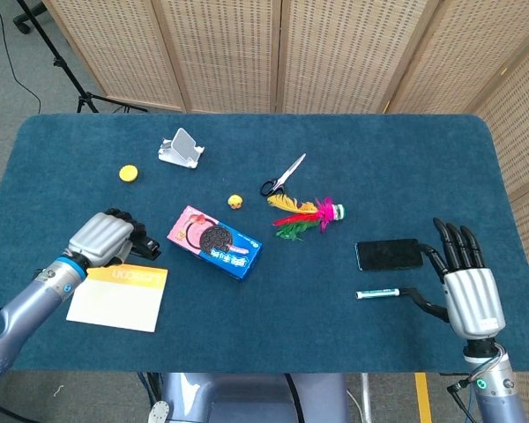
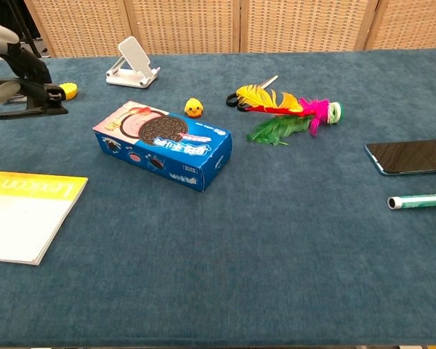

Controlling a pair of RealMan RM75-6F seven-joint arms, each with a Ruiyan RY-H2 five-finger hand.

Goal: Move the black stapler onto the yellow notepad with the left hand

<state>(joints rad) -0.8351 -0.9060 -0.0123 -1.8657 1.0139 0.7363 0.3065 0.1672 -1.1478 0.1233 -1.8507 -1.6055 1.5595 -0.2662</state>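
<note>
My left hand (image 1: 106, 238) grips the black stapler (image 1: 144, 248) and holds it in the air, just over the far edge of the yellow notepad (image 1: 119, 295). In the chest view the stapler (image 2: 33, 110) hangs at the far left under the fingers of the left hand (image 2: 22, 65), well above the notepad (image 2: 22, 214). The notepad lies flat near the table's front left edge, its yellow strip on the far side. At the front right my right hand (image 1: 465, 284) rests open, fingers spread and holding nothing.
A blue cookie box (image 1: 214, 241) lies right of the left hand. Behind it are a yellow cap (image 1: 128, 173), a white phone stand (image 1: 181, 148), a small yellow duck (image 1: 235, 202), scissors (image 1: 283, 174) and a feather shuttlecock (image 1: 304, 217). A phone (image 1: 388, 254) and a pen (image 1: 376, 293) lie by the right hand.
</note>
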